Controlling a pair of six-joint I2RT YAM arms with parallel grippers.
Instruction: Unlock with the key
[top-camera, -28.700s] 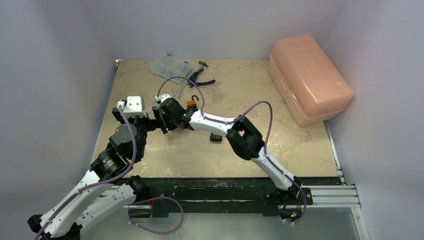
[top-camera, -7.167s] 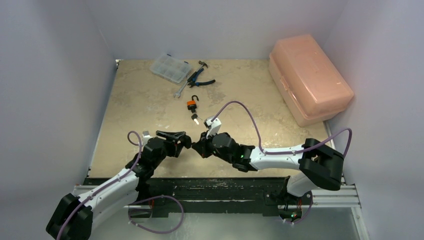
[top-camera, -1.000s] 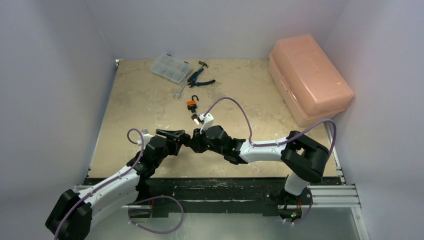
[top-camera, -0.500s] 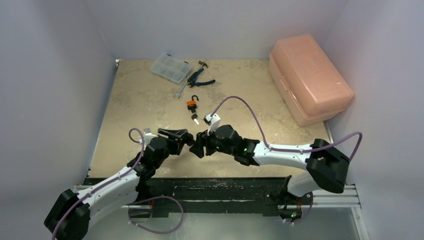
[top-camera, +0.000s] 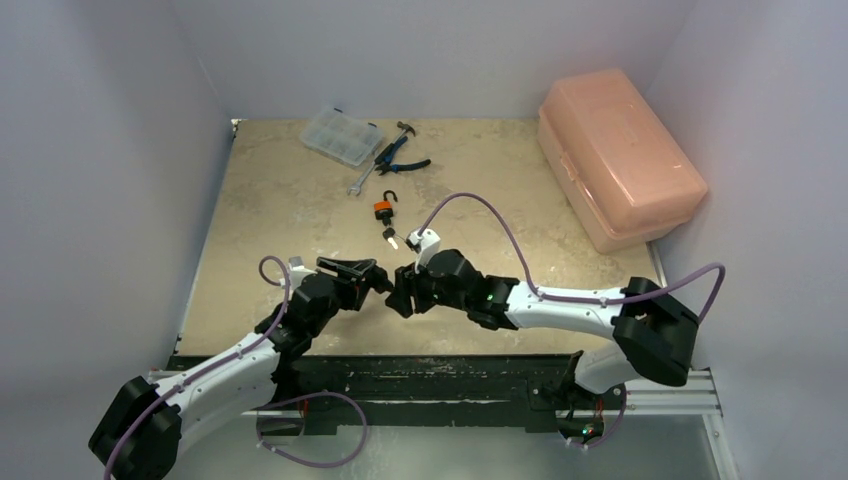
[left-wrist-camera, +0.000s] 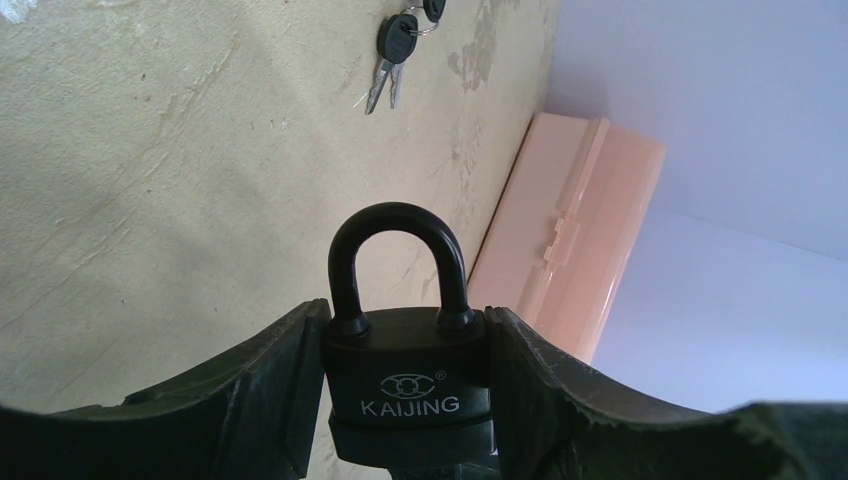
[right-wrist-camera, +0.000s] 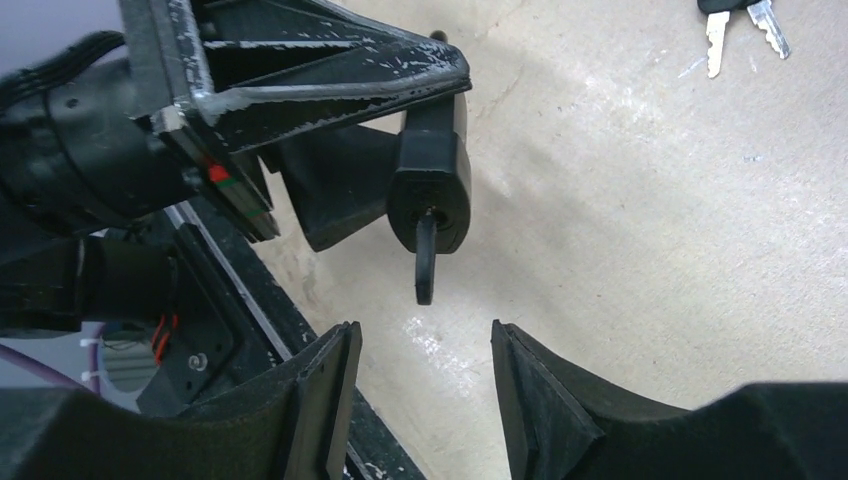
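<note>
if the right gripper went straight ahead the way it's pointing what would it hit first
Most likely the key sticking out of the black padlock: it sits centred ahead of the right gripper, whose jaws are open. Depth is hard to judge from these views.

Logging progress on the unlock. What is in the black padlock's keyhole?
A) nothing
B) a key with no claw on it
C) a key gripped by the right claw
B: a key sticks out of the padlock, and the right claw is open, apart from it.
</note>
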